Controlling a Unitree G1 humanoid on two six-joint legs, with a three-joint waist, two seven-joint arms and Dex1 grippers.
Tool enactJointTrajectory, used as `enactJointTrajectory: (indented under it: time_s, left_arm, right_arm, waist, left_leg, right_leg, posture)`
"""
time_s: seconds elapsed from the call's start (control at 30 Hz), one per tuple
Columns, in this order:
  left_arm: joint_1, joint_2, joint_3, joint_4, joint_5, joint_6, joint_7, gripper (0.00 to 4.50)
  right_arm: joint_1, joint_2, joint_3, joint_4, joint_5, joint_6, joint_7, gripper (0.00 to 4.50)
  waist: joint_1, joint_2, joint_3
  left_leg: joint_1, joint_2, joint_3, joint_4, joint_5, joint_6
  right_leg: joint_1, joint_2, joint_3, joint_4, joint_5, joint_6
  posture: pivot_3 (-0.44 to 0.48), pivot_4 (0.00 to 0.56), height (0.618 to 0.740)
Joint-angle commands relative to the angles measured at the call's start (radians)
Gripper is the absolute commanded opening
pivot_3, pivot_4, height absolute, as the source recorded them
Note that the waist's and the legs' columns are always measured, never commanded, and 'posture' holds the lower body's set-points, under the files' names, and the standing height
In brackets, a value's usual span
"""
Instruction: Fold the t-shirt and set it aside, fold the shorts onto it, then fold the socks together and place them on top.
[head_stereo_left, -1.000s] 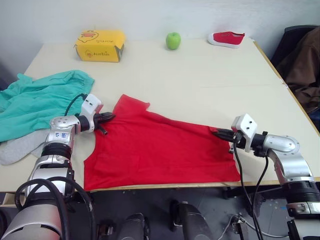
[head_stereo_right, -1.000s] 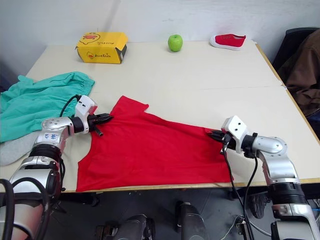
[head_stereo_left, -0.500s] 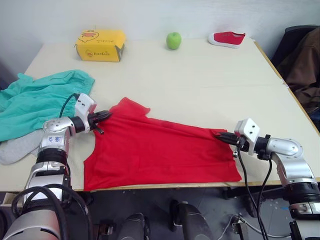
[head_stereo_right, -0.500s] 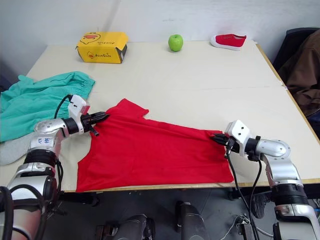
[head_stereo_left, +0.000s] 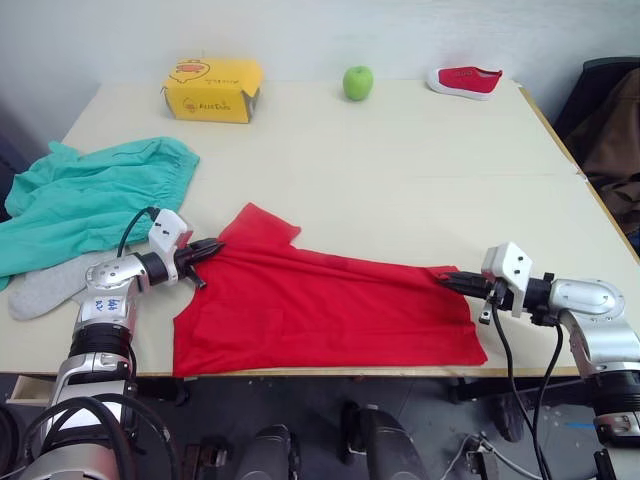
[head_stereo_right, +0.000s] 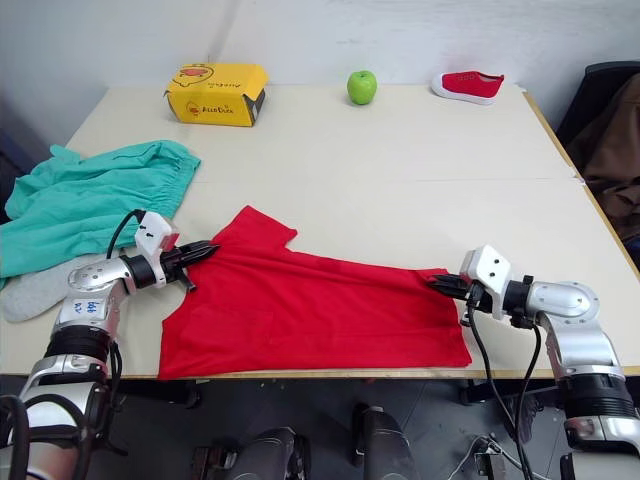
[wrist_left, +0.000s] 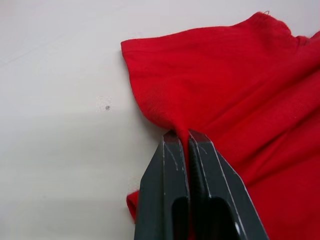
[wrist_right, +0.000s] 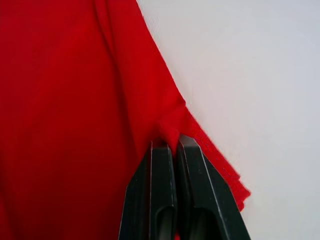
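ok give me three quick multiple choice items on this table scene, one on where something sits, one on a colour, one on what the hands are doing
1. Where is the apple?
A. at the table's far edge, between the yellow box and the red shoe
B. on the shorts
C. beside the right hand

2. What colour are the shorts?
A. grey
B. teal
C. yellow

3. What are the two hands doing?
A. both open above the table
B. one holds the socks
C. each is shut on an edge of the t-shirt

Answers: 1 A, it sits far back between box and shoe. 2 B, the fabric at the robot's left is teal. 3 C, the left hand and right hand each pinch red cloth.
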Motion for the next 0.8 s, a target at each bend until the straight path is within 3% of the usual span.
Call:
enactJointTrajectory:
  time_s: [0.03, 0.07, 0.13, 0.23, 0.57, 0.6, 0.8]
  left_arm:
    - [0.012, 0.015, -0.004, -0.028, 0.000, 0.007, 0.000, 0.00]
    - [0.012, 0.014, -0.005, -0.028, -0.002, 0.016, -0.002, 0.00]
    - [0.014, 0.017, -0.007, -0.036, -0.014, 0.066, -0.029, 0.51]
    - [0.028, 0.030, -0.002, -0.081, -0.047, 0.146, -0.087, 1.38]
    - [-0.064, 0.194, 0.022, -0.272, -0.243, 0.687, -0.320, 4.50]
    - [-0.120, 0.189, 0.012, -0.218, -0.223, 0.691, -0.293, 4.50]
    - [-0.366, 0.100, -0.080, 0.121, -0.055, 0.549, -0.128, 4.50]
  right_arm:
    - [-0.005, -0.020, -0.003, 0.005, -0.018, -0.002, -0.017, 0.05]
    - [-0.005, -0.019, -0.002, 0.005, -0.015, 0.003, -0.015, 0.05]
    - [-0.004, -0.018, 0.001, 0.002, 0.000, 0.018, 0.004, 0.00]
    - [0.000, -0.021, 0.001, -0.008, 0.012, 0.044, 0.022, 0.68]
    - [0.029, -0.052, -0.086, -0.107, 0.139, 0.217, 0.035, 4.17]
    - [0.027, -0.059, -0.096, -0.136, 0.186, 0.295, 0.046, 4.47]
    - [-0.009, -0.050, -0.109, -0.198, 0.258, 0.502, -0.009, 4.47]
  waist:
    - [0.000, 0.000, 0.000]
    - [0.000, 0.000, 0.000]
    - [0.000, 0.000, 0.000]
    - [0.000, 0.000, 0.000]
    - [-0.003, 0.000, 0.000]
    - [-0.002, 0.000, 0.000]
    - [0.020, -0.001, 0.000]
  left_leg:
    - [0.000, 0.000, 0.000, 0.000, 0.000, 0.000]
    - [0.000, 0.000, 0.000, 0.000, 0.000, 0.000]
    - [0.000, 0.000, 0.000, 0.000, 0.000, 0.000]
    - [0.000, 0.000, 0.000, 0.000, 0.000, 0.000]
    - [0.000, 0.000, -0.001, 0.000, 0.000, 0.000]
    - [0.000, 0.000, -0.001, 0.000, 0.000, 0.000]
    - [0.000, 0.000, -0.001, 0.001, 0.000, 0.001]
  right_leg:
    - [0.000, 0.000, 0.000, 0.000, 0.000, 0.000]
    - [0.000, 0.000, 0.000, 0.000, 0.000, 0.000]
    - [0.000, 0.000, 0.000, 0.000, 0.000, 0.000]
    - [0.000, 0.000, 0.000, 0.000, 0.000, 0.000]
    - [0.000, 0.000, 0.000, 0.001, 0.000, 0.000]
    - [0.000, 0.000, 0.000, 0.001, 0.000, 0.000]
    - [0.001, 0.000, 0.000, 0.001, 0.000, 0.000]
  posture:
    - [0.000, 0.150, 0.740]
    - [0.000, 0.150, 0.740]
    - [0.000, 0.150, 0.740]
    - [0.000, 0.150, 0.740]
    - [0.000, 0.150, 0.740]
    - [0.000, 0.150, 0.740]
    - [0.000, 0.150, 0.740]
